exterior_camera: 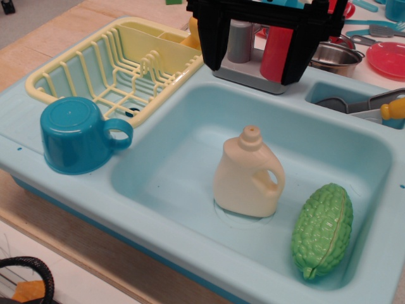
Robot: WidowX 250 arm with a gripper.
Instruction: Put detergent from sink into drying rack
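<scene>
The cream detergent jug [243, 177] stands upright in the middle of the light blue sink [171, 164], cap up and handle loop facing right. The pale yellow drying rack [45, 81] sits at the back left beside the sink and holds nothing large. My gripper [257, 50] hangs at the top centre, above the sink's back rim, well above and behind the jug. Its two black fingers stand wide apart with nothing between them.
A bumpy green gourd toy [323, 231] lies in the sink's front right corner. A teal cup [76, 136] sits upside down on the left rim, in front of the rack. A side basin [319, 92] at the back right holds utensils. A steel pot [335, 57] and red plate [387, 58] lie behind it.
</scene>
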